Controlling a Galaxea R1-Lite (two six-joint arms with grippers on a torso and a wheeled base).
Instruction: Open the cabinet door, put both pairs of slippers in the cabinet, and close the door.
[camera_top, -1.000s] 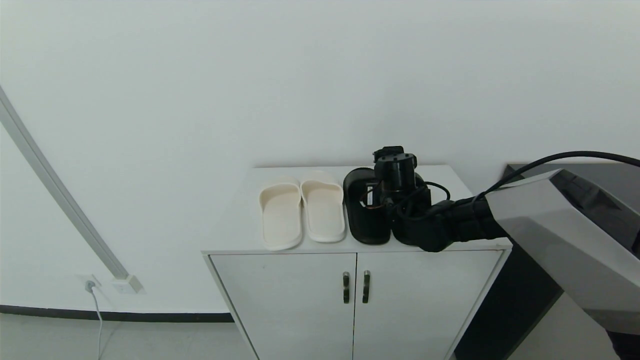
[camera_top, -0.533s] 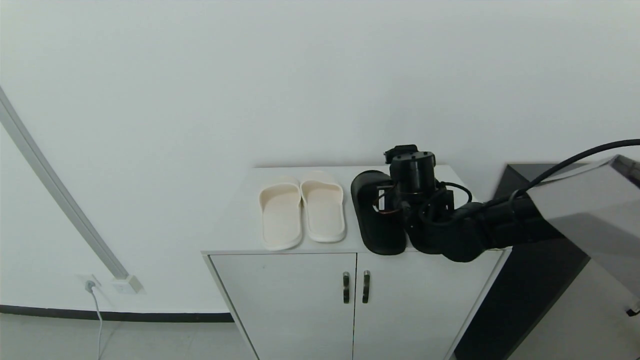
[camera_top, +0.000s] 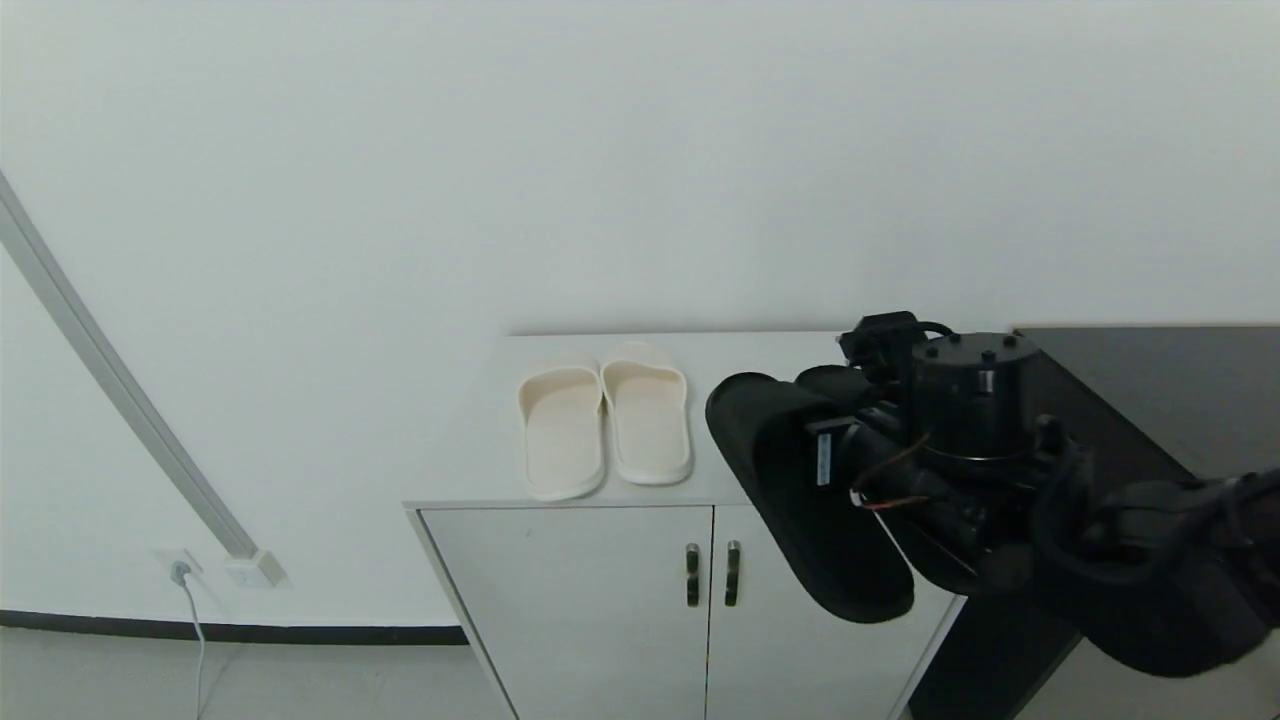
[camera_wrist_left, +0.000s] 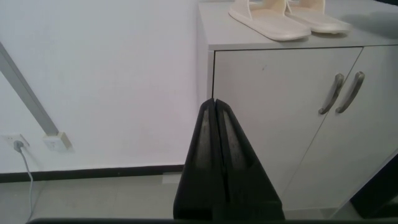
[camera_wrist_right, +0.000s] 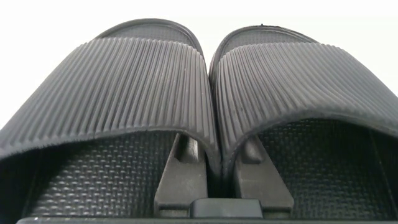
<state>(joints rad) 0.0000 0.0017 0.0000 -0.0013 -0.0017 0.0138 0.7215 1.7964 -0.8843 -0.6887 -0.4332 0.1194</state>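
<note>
- So, head view: your right claw (camera_top: 835, 455) is clenched on the black slippers (camera_top: 810, 520), pinching the pair as one so both travel together. They hang tilted, near end low, off the cabinet top (camera_top: 480, 450) and in front of the right door (camera_top: 790, 650).
- The cream slippers (camera_top: 603, 420) lie side by side on that top. Both doors are shut, with the handles (camera_top: 692, 575) meeting at the middle, so I judge a door must be opened before this pair goes in.
- Left wrist view: your left claw (camera_wrist_left: 215, 109) is clenched on nothing, low before the left door (camera_wrist_left: 267, 118) and apart from it. The handles (camera_wrist_left: 331, 94) look within its reach, and it is the free one.
- Right wrist view: the fingers (camera_wrist_right: 180, 168) sit one inside each slipper, squeezing the two inner walls together beneath the straps (camera_wrist_right: 130, 81). You see matte black, ribbed straps and pebbled footbeds; I judge them soft enough to flex.
</note>
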